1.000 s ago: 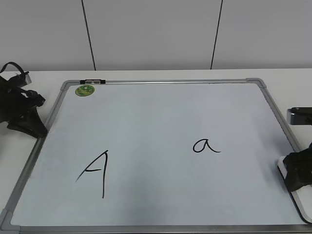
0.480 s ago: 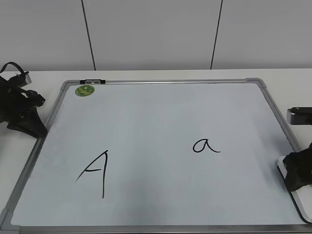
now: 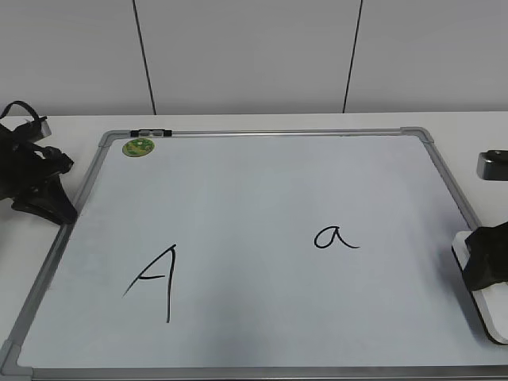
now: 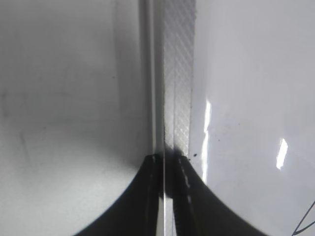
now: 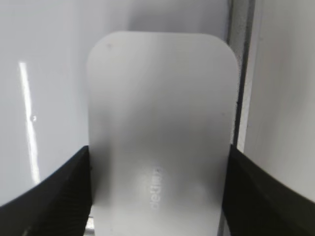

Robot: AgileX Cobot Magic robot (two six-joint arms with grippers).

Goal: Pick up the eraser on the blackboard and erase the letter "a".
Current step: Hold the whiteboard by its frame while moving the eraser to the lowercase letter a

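The eraser (image 5: 160,132) lies at the whiteboard's (image 3: 262,198) lower right edge, its long axis running up the right wrist view. The right fingers (image 5: 54,189) flank its two long sides; whether they grip it, I cannot tell. The letter "a" (image 3: 335,237) sits left of it in the exterior view, far from the left arm.

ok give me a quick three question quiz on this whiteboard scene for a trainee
1. True or false: the right end effector has a finger on each side of the eraser.
2. Which mark lies nearer the eraser?
A. the capital "A"
B. the letter "a"
C. neither, both are equally far
3. Fill in: the green magnet sits near the board's far ____ corner, as the exterior view shows it.

Key: 1 true; 2 B; 3 left.
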